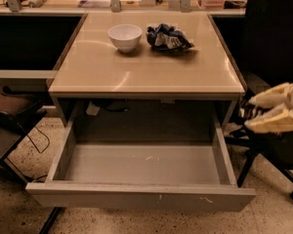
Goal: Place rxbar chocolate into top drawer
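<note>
The top drawer (136, 197) is pulled wide open below the desk, and its grey floor with pale scuffs is bare. My gripper (258, 111) is at the far right, beside the desk's right edge and above the drawer's right side, in front of a black chair. Its two pale fingers (276, 123) point left and hold a small dark piece with pale marks, the rxbar chocolate (249, 112), which is mostly hidden between them.
A white bowl (125, 36) and a wrinkly blue-and-white bag (167, 37) sit at the back of the desk top (146, 69). A black office chair (276, 43) stands at the right. Another seat (12, 113) stands at the left.
</note>
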Controlling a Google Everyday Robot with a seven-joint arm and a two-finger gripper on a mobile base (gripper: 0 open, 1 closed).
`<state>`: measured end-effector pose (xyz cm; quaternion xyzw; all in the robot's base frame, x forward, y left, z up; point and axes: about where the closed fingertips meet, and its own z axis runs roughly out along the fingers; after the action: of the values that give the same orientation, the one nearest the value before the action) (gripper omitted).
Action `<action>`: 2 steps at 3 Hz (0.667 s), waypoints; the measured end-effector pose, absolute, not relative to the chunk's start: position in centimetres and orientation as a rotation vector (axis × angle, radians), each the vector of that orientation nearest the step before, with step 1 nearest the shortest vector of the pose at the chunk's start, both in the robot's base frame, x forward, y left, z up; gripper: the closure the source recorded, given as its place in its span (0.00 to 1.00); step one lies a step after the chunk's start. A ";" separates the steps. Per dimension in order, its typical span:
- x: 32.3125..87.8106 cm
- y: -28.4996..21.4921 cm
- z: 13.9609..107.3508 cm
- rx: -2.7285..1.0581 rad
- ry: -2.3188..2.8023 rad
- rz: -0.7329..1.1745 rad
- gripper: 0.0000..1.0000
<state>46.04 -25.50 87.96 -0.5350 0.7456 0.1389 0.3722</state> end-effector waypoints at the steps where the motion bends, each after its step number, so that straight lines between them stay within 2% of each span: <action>1: 46.0 -24.3 82.9 -1.418 1.956 0.341 1.00; 2: 51.8 -19.9 77.4 -1.432 2.009 0.358 1.00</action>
<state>51.79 -19.92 77.40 -0.5445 0.7638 0.1362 0.3187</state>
